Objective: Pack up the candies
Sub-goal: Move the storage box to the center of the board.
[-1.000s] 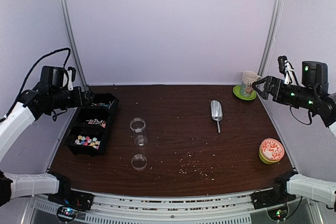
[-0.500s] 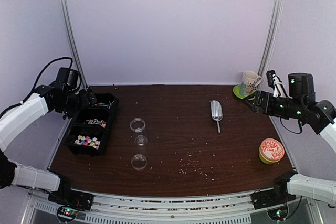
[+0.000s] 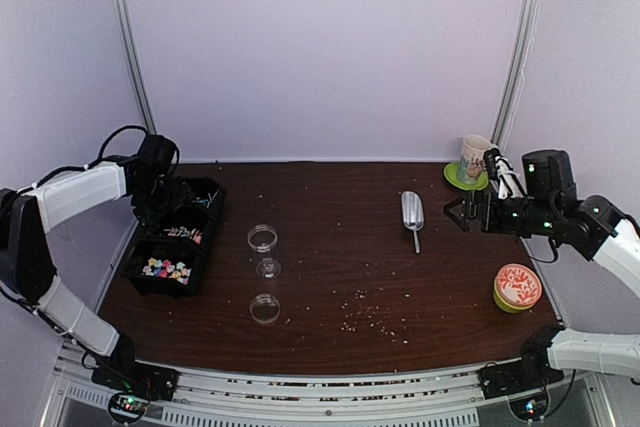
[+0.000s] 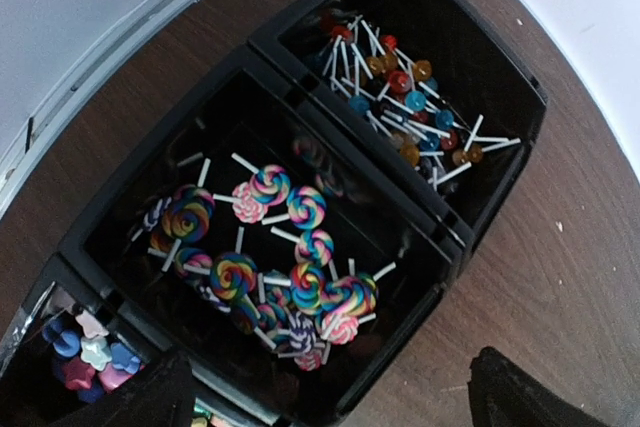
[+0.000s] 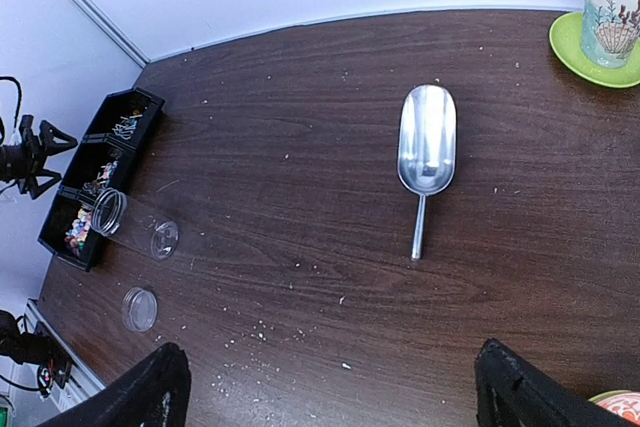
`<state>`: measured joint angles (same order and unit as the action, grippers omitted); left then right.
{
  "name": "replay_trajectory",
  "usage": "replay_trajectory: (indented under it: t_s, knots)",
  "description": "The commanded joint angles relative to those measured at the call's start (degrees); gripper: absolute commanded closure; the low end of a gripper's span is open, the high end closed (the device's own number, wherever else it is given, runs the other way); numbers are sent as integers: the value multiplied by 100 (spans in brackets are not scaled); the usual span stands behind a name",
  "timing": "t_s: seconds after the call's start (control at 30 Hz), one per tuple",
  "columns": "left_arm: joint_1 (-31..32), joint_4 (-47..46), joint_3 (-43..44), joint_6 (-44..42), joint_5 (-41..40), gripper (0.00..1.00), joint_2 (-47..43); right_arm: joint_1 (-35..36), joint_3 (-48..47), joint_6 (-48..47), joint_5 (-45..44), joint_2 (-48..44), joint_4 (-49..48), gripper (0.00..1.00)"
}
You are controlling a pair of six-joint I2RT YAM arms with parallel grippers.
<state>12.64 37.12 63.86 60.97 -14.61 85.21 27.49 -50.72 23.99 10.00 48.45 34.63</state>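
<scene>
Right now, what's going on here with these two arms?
Nothing is held yet. The left gripper hangs open over the black tray, above its compartment of swirl lollipops. Small shaped candies fill the tray's nearest compartment. The right gripper is open too, in the air beside the metal scoop, which lies untouched. A clear jar sits open next to the tray and looks empty.

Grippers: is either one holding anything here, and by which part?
Nothing is held. The left gripper hangs open above the black tray of candies; the right gripper hangs open above the table, clear of the metal scoop.
</scene>
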Motion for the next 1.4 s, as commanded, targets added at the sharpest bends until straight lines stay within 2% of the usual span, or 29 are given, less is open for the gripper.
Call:
replay_trajectory:
  t_s: [0.0,0.23,0.47,0.73,1.37]
  knots:
    - [-281,-343,553,267,131,2,675,105,94,20,-204,13,-168,1]
    - [-454,-256,1511,185,410,2,1848,224,178,27,-246,96,-185,0]
    - [-490,-123,2076,98,400,4,2512,365,150,1,-316,229,-132,0]
    - [-504,-119,2269,-62,510,16,2843,518,105,36,-323,428,-222,0]
    - [-240,-234,2254,-294,815,45,2753,729,-27,-17,-399,638,-219,0]
